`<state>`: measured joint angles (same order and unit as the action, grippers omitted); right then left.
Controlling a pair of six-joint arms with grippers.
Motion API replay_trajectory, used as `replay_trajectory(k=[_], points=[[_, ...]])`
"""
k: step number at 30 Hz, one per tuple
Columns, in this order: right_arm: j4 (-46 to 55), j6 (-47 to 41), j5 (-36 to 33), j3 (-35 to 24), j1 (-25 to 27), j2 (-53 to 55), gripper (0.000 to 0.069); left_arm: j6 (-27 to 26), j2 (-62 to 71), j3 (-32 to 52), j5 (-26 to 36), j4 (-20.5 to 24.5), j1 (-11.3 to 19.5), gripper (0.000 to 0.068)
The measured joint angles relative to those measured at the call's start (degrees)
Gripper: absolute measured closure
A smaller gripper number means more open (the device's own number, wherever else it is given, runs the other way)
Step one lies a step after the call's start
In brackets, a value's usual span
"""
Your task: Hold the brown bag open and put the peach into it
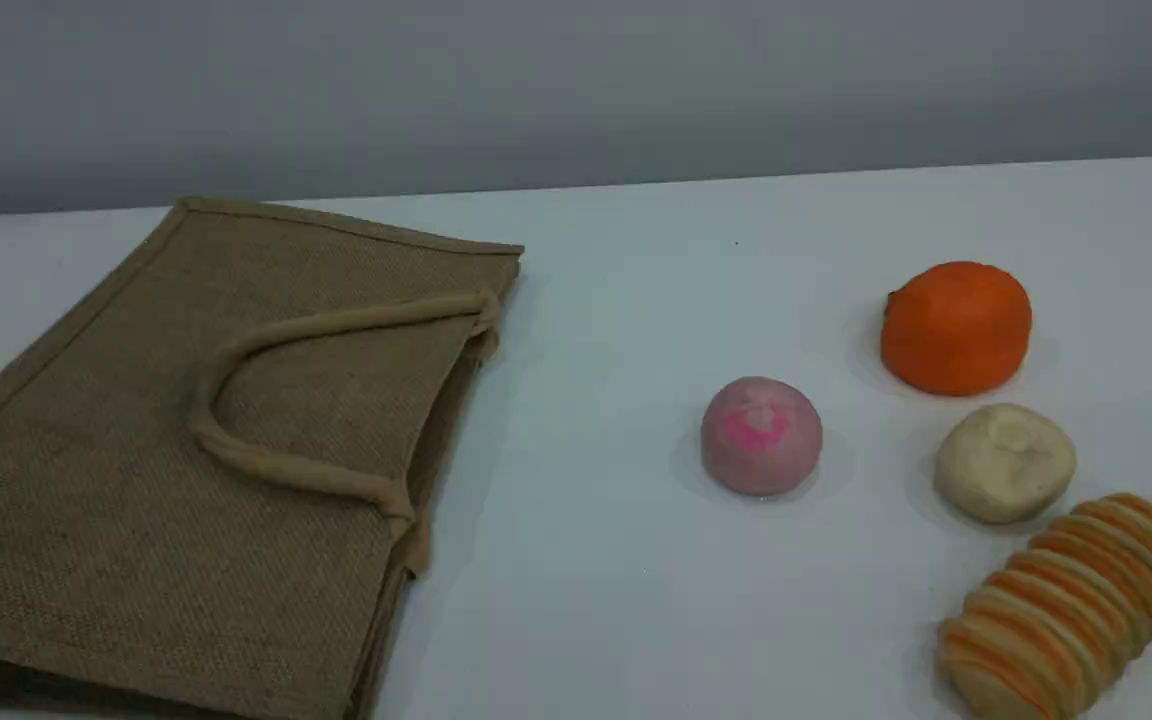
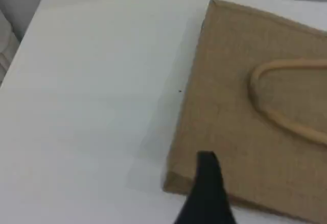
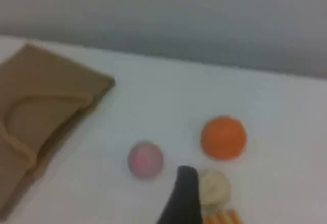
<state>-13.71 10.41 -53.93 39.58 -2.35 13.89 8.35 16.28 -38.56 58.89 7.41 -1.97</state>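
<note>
The brown bag (image 1: 116, 480) lies flat on the left of the white table, its mouth edge facing right and one beige handle (image 1: 266, 340) looped across the top. The peach (image 1: 761, 436) sits alone right of the bag, pink with a magenta blotch. No arm shows in the scene view. In the left wrist view a black fingertip (image 2: 208, 183) hangs above the bag's (image 2: 240, 106) corner. In the right wrist view a black fingertip (image 3: 183, 193) hovers high above the table, just right of the peach (image 3: 145, 159). Neither gripper holds anything.
An orange ball (image 1: 956, 328) sits at the far right, with a cream-white lump (image 1: 1004, 462) in front of it. A ridged orange-and-tan striped roll (image 1: 1066, 610) lies at the front right corner. A grey wall runs behind the table's far edge.
</note>
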Motion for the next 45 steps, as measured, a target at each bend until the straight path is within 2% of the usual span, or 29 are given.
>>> replay_trajectory(k=[4, 7, 17, 29, 35, 41, 45], points=[[0.00, 0.00, 2.74, 4.79, 0.00, 7.71, 0.0109, 0.01, 8.14, -5.38, -0.20, -0.19, 0.00, 0.0176], [-0.07, -0.78, 1.87, 7.91, 0.00, 13.63, 0.0109, 0.01, 14.15, -7.76, -1.87, -0.48, 0.00, 0.0176], [0.12, -2.34, 2.09, 15.00, 0.00, 26.54, 0.0109, -0.09, 33.57, -9.53, -8.58, -1.91, 0.00, 0.0176], [0.00, -2.40, 7.68, 15.21, 0.00, 35.42, 0.0109, -0.09, 53.45, -16.59, -12.11, -2.02, 0.00, 0.0176], [-0.11, -2.40, 9.86, 15.21, 0.00, 40.24, 0.0109, -0.40, 62.93, -18.54, -16.12, -3.41, 0.00, 0.0176], [-0.31, -2.40, 10.81, 15.21, 0.00, 44.23, 0.0109, -0.79, 71.86, -20.96, -19.77, -6.89, 0.00, 0.0176], [-0.31, -2.40, 11.85, 15.21, 0.00, 45.62, 0.0109, -2.13, 78.06, -23.39, -20.47, -7.72, -0.71, 0.0176]])
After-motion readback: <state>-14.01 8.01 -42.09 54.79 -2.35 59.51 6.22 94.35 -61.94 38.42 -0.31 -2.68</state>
